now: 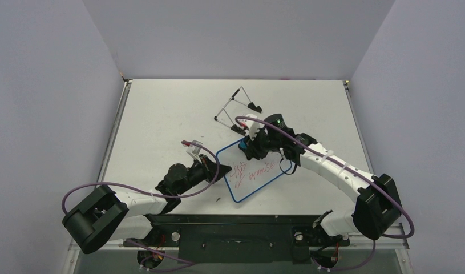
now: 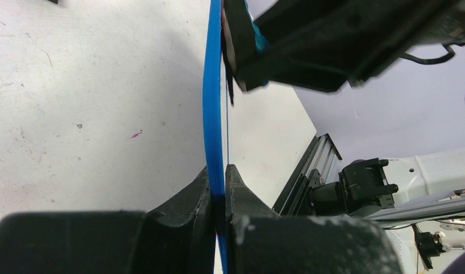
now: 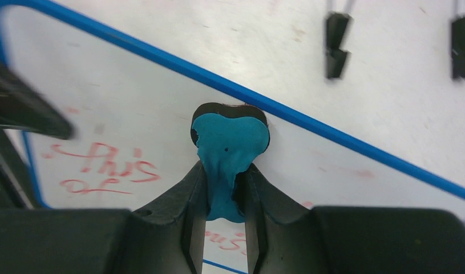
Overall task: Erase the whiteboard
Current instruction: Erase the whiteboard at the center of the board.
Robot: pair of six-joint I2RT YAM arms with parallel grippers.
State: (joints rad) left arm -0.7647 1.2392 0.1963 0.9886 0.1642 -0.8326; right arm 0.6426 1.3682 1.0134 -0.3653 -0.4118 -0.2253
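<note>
Pinches the left rim of the whiteboard [image 1: 247, 188] between the tightly closed jaws of the left gripper [image 2: 218, 171], near the middle of the table [image 1: 161, 114], a little toward its near edge. Farther on, clamps the blue eraser [image 3: 230, 137] narrowly in the right gripper [image 3: 227, 171], against the board's far rim. Looks barely begun, with red writing legible at the left and only faint pink smears beside the eraser. Cannot judge the board's tilt, nor see its far corner under the right gripper from above.
</note>
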